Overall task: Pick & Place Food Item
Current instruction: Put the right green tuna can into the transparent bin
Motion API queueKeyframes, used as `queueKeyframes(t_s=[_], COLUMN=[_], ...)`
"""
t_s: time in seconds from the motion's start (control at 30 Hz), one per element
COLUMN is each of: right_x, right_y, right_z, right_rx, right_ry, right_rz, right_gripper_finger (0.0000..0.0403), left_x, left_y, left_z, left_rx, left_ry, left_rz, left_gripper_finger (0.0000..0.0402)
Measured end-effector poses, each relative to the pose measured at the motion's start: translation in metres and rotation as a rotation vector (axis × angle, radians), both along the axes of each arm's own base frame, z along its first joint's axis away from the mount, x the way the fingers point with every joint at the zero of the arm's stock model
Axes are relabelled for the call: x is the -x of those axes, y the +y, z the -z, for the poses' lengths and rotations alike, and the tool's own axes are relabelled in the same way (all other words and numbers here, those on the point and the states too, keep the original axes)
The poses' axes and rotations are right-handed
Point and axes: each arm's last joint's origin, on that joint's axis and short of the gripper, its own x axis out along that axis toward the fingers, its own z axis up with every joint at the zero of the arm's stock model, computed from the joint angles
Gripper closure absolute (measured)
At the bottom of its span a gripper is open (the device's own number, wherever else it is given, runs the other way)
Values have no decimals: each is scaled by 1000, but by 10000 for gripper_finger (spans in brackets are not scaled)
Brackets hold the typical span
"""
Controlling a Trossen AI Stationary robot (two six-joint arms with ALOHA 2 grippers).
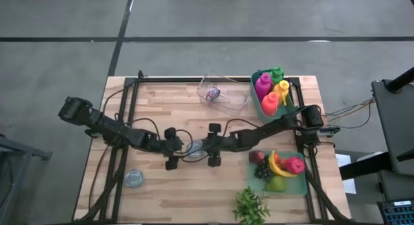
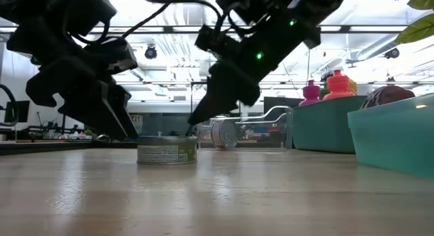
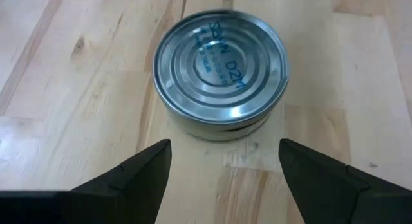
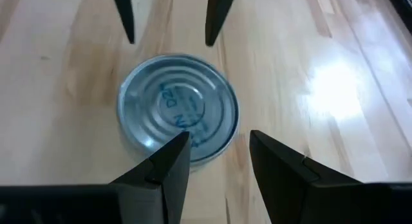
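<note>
A low silver food can point(image 3: 220, 73) stands upright on its base on the wooden table point(image 1: 162, 199), near the middle point(image 1: 193, 148). My left gripper point(image 3: 225, 158) is open and comes at the can from the table's left, its fingertips just short of the can and narrower than it. My right gripper point(image 4: 215, 150) is open and comes from the table's right, slanting down. It hovers over the can's right rim point(image 2: 192, 131), with one fingertip point(image 4: 175, 153) in front of the can point(image 4: 177, 111) in the right wrist view. In the low view the can point(image 2: 166, 151) sits between both grippers.
A second can point(image 1: 134, 178) stands near the front left. A clear container point(image 1: 226, 96) with a can inside lies at the back. A teal bin of coloured bottles point(image 1: 272, 92) is at the back right, a teal fruit tray point(image 1: 279, 168) at the right, and a green plant point(image 1: 251, 205) in front.
</note>
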Motion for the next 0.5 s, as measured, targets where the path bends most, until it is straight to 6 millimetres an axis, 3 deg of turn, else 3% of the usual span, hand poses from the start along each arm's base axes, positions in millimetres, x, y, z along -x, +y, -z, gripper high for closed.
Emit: queueKeyframes(t_s=[0.17,0.3,0.5], right_x=[14,25,32], right_y=[0,-1,-2], right_z=[-4,3,18], right_rx=[-31,-55,-87], right_ry=[37,61,67], right_rz=[25,53,76], right_gripper_finger=[245,245,245], left_x=[-3,-7,-24], left_y=[-1,-1,-3], left_z=[8,22,25], left_rx=[-6,-16,-18], left_ry=[22,59,36], left_rz=[-1,-7,-9], left_gripper_finger=[113,113,113])
